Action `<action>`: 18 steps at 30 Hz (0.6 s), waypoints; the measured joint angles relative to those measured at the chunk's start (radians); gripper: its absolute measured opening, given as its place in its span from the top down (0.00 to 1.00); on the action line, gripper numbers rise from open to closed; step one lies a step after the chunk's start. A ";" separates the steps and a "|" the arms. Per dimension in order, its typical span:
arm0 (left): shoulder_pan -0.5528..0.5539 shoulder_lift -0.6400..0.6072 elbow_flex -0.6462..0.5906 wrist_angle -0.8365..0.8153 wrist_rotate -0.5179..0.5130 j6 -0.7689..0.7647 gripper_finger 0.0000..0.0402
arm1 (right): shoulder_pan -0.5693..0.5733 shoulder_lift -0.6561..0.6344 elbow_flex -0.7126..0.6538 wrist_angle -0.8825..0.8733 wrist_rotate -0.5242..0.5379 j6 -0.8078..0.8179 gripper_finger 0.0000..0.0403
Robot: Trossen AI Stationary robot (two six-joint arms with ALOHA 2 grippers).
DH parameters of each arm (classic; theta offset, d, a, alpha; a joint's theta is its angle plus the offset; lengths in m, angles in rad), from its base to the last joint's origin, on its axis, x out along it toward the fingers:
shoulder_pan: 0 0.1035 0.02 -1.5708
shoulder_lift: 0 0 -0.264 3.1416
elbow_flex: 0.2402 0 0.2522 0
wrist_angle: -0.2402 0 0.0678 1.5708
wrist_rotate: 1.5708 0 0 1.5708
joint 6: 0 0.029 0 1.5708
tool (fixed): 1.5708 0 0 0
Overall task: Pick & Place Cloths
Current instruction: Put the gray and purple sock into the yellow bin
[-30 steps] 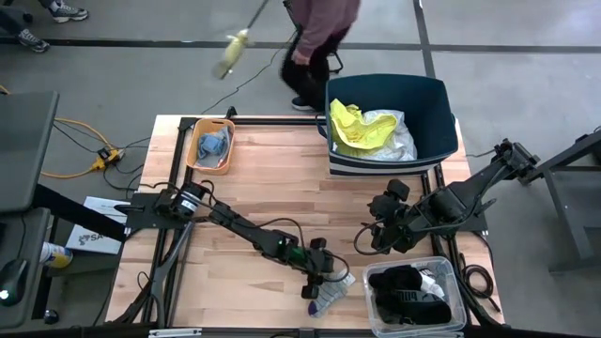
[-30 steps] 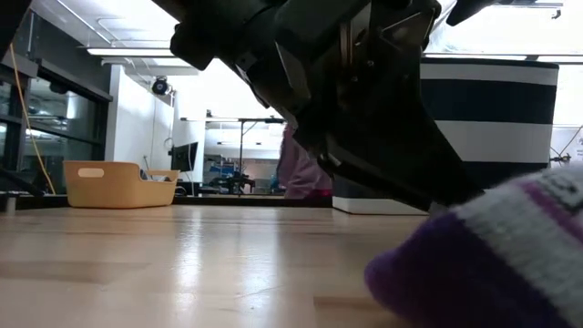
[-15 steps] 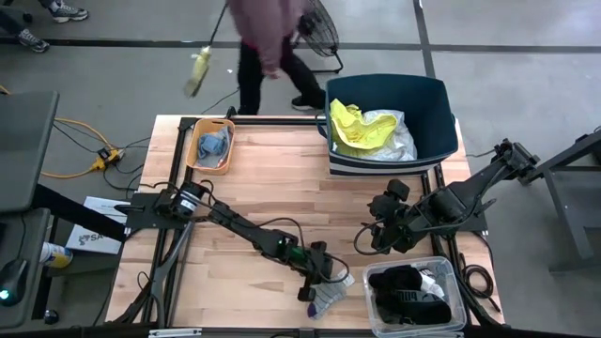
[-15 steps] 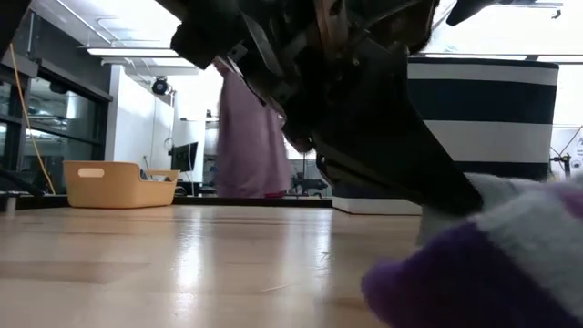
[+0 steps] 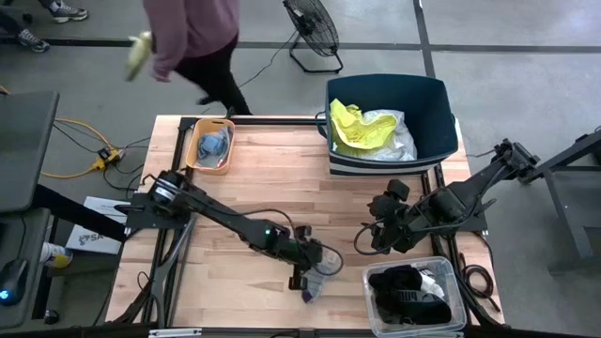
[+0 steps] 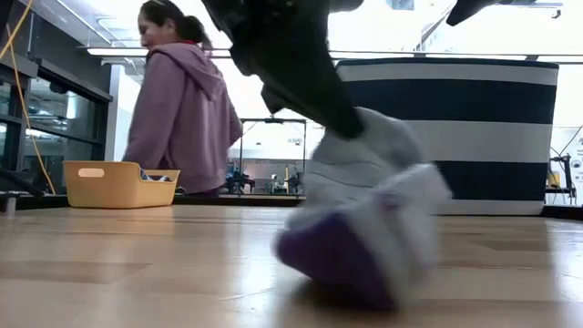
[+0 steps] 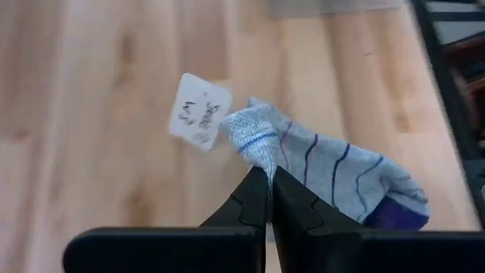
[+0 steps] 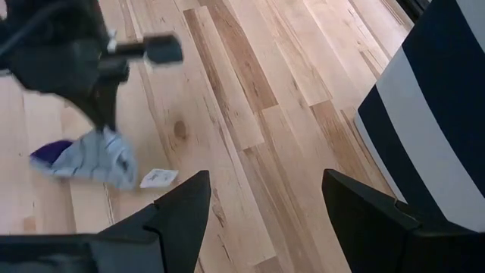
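A grey striped sock (image 7: 326, 178) with a purple toe (image 7: 392, 214) hangs at the table's near middle, with my left gripper (image 7: 264, 173) shut on it. A white tag (image 7: 198, 112) sticks out at its cuff end. The high view shows the sock (image 5: 317, 279) just under the left gripper (image 5: 312, 265). My right gripper (image 8: 265, 220) stands open above the table's right side (image 5: 368, 239), holding nothing. More cloths, yellow (image 5: 355, 127) and white (image 5: 399, 136), lie in the navy tub (image 5: 434, 99). My left gripper pinches the sock between its two shut fingers, near the cuff end (image 7: 261, 159). The fingers slant down from the table's left. The sock hangs bunched below them, purple toe (image 6: 332, 260) lowest. Whether the toe still touches the table I cannot tell.
An orange tray (image 5: 199, 160) with a blue-grey cloth sits far left. A clear bin (image 5: 449, 310) with black and white cloths stands at the near right corner. A person (image 5: 188, 38) walks beyond the far edge, near a floor fan (image 5: 315, 33). Bare wood lies mid-table.
My left gripper has taken hold of the sock and risen, drifting slightly toward the table's left. The sock, which lay flat on the wood, is drawn up and bunched under the fingers. The person has walked leftward beyond the far edge.
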 joint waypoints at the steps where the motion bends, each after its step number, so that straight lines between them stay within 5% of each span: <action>1: 0.000 -0.013 0.000 -0.031 -0.021 -0.010 1.00 | 0.000 0.000 0.000 0.000 0.000 -0.001 0.39; 9: -0.014 -0.119 0.000 -0.288 -0.201 -0.087 1.00 | 0.000 0.000 0.000 0.000 0.000 -0.002 0.39; 18: -0.033 -0.230 0.000 -0.535 -0.542 -0.246 1.00 | 0.000 0.000 0.000 0.000 0.000 -0.002 0.39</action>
